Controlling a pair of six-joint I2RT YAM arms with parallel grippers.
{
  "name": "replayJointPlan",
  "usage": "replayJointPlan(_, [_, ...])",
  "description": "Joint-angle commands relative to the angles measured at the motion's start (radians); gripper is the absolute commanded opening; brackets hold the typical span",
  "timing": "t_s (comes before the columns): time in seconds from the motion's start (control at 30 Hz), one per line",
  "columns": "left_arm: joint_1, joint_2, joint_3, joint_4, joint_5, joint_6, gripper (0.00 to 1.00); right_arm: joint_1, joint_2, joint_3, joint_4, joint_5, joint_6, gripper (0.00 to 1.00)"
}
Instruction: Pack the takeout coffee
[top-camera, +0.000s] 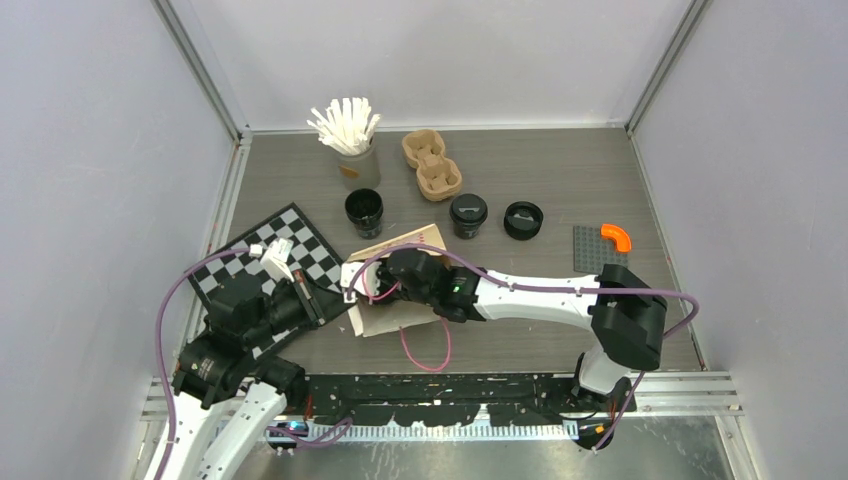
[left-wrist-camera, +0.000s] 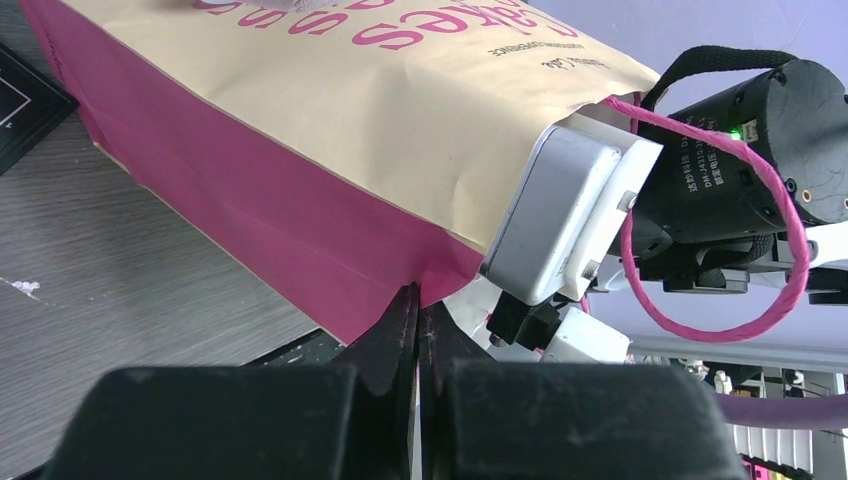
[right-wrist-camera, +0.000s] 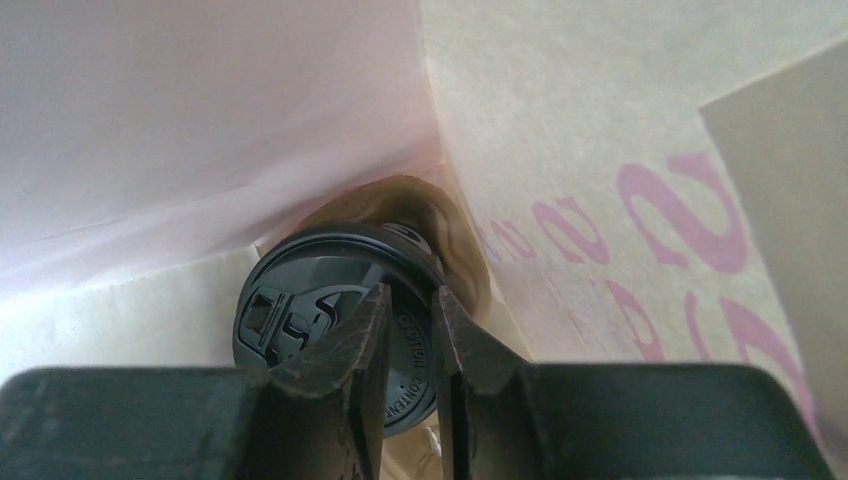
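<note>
bag (left-wrist-camera: 380, 120): matt kraft paper (lightly creased) | lid (right-wrist-camera: 300, 275): moulded plastic, faint sheen

bag (right-wrist-camera: 600, 120) walls close tightly around the right gripper (right-wrist-camera: 410, 296) and lidded cup (right-wrist-camera: 290, 300).

view from inside a paper bag (right-wrist-camera: 620, 110). its left and upper wall glows pale pink. its right wall is tan with large pink letters, cut off at the frame's edge. deep in the bag a round black lid (right-wrist-camera: 300, 310) faces the camera, tilted, with raised markings and embossed words along its rim. a curved piece of brown moulded pulp (right-wrist-camera: 455, 235) wraps behind and to the right of the lid, touching it. at the bottom, the right hand (right-wrist-camera: 410, 295) reaches in, its two black fingers (right-wrist-camera: 350, 350) close together in front of the lid.
</note>
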Motion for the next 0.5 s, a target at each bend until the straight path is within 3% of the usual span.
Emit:
replayJointPlan(0.0, [-0.008,0.001,0.005,-0.009,0.048,-0.001,0.00,-0.005,0.025,-0.004,0.079,0.065,0.052,0.26])
replayJointPlan(0.47, [-0.008,-0.004,0.006,-0.012,0.046,-0.001,0.00,-0.005,0.060,-0.023,0.097,0.106,0.065,0.26])
